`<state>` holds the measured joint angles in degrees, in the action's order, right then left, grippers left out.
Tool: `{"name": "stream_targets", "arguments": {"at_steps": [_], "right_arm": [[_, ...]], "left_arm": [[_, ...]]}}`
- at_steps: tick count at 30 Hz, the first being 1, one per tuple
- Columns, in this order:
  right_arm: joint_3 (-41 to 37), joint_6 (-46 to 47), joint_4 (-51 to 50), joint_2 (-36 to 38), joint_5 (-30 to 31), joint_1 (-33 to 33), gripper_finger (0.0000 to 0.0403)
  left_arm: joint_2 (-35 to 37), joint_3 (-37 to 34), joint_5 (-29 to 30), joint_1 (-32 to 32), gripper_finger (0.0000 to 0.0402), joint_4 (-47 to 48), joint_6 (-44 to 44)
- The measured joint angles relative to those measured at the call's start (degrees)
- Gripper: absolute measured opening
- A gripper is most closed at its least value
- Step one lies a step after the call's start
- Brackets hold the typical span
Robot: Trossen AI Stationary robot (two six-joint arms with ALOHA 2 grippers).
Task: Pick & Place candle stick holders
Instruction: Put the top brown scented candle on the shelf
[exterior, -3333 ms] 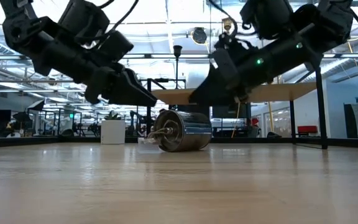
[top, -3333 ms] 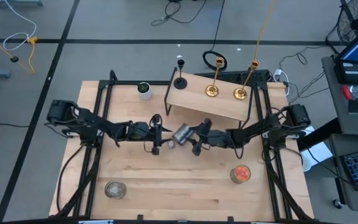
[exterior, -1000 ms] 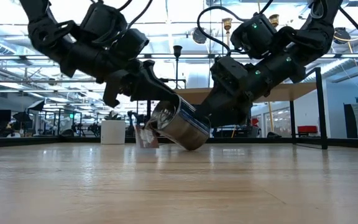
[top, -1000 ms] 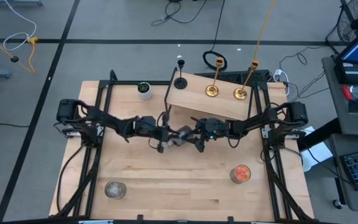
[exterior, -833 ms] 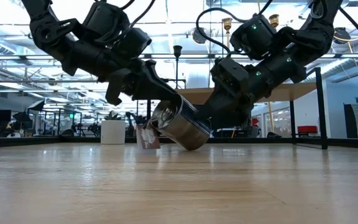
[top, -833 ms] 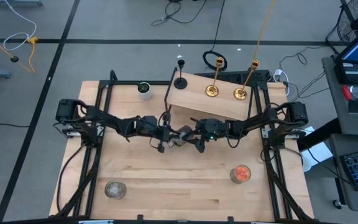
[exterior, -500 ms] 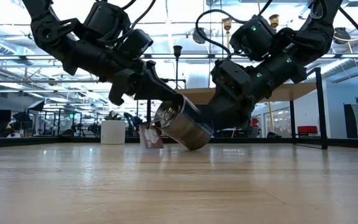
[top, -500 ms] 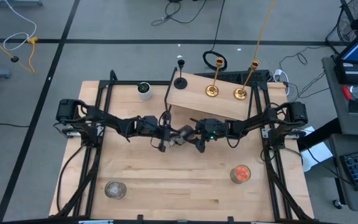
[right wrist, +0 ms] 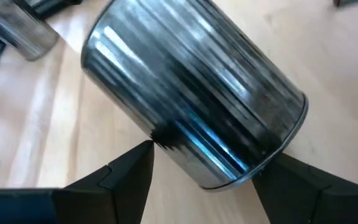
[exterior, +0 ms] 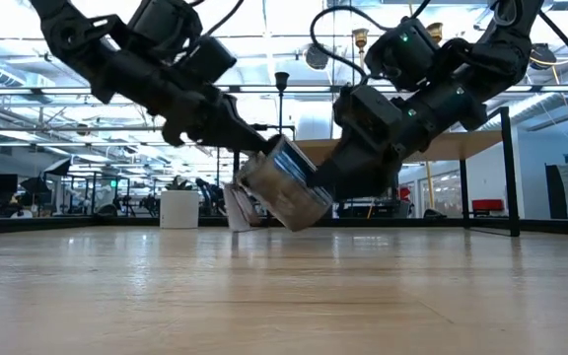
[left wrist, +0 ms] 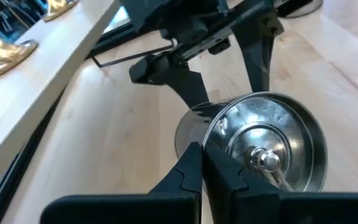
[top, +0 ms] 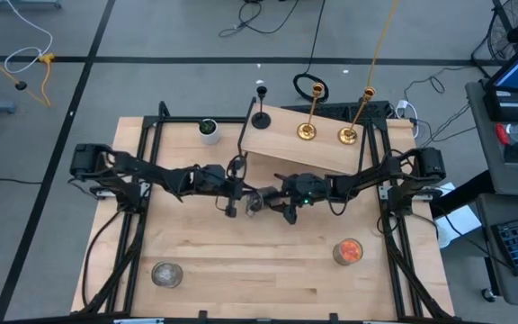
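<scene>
The left pincer [top: 233, 190] is clenched on the rim of a silvery cup [top: 255, 199] at mid-surface; in its wrist view the two dark fingers [left wrist: 191, 163] meet over the edge of the cup's open mouth [left wrist: 263, 149]. The right pincer [top: 275, 205] comes in from the opposite side, and its wrist view shows a finger [right wrist: 129, 165] on either flank of the cup's barrel [right wrist: 191, 93]; whether they press the cup or merely stand beside it I cannot tell. In the low view the cup [exterior: 284, 184] hangs tilted between the two arms, clear of the wooden surface [exterior: 284, 296].

Just beyond the arms stands a raised wooden shelf [top: 290, 148] on black legs. On it are two brass holders [top: 306, 131] [top: 347, 135] with round bases, side by side toward its right end, and a slim black holder [top: 261, 119] at its far left corner. A small white cup [top: 209, 130] sits on the surface left of the shelf, near the far edge.

Toward the near edge, a second silvery cup [top: 166, 274] stands at the left, well apart from both arms, and an orange-red cup [top: 348, 252] stands at the right, near the base of the right arm.
</scene>
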<state>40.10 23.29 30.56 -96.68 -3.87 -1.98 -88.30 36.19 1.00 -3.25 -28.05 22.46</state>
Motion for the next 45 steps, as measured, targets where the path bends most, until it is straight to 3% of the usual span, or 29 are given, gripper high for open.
{"name": "stream_targets", "arguments": {"at_steps": [3,10,24,29,34,40,45], "right_arm": [[0.00,-0.92,2.16,0.02,0.38,-0.02,0.0248],[-0.35,-2.45,5.69,-0.02,0.38,-0.04,0.0248],[-0.52,-2.35,8.99,-0.15,1.98,1.86,0.0249],[-0.52,-1.97,14.29,-0.15,4.01,1.82,0.0249],[-0.52,-3.78,20.31,0.55,4.49,1.57,0.0249],[-0.52,-7.68,23.82,1.10,10.07,1.40,0.0249],[-0.52,-10.60,27.53,1.14,12.81,0.66,0.0249]], "left_arm": [[2.99,0.02,-0.02,-0.02,0.0004,5.87,-1.49],[3.73,-0.05,-0.02,0.07,0.0003,8.95,-3.16],[5.18,-0.07,-0.33,2.66,0.0005,0.30,-2.01],[8.10,0.01,4.59,3.06,0.0007,0.59,-1.46],[11.27,0.15,5.78,3.06,0.0004,-0.03,1.04],[12.51,0.15,8.87,0.78,0.0010,-2.43,3.64],[12.51,0.15,7.57,-2.35,0.0005,-5.35,4.80]]}}
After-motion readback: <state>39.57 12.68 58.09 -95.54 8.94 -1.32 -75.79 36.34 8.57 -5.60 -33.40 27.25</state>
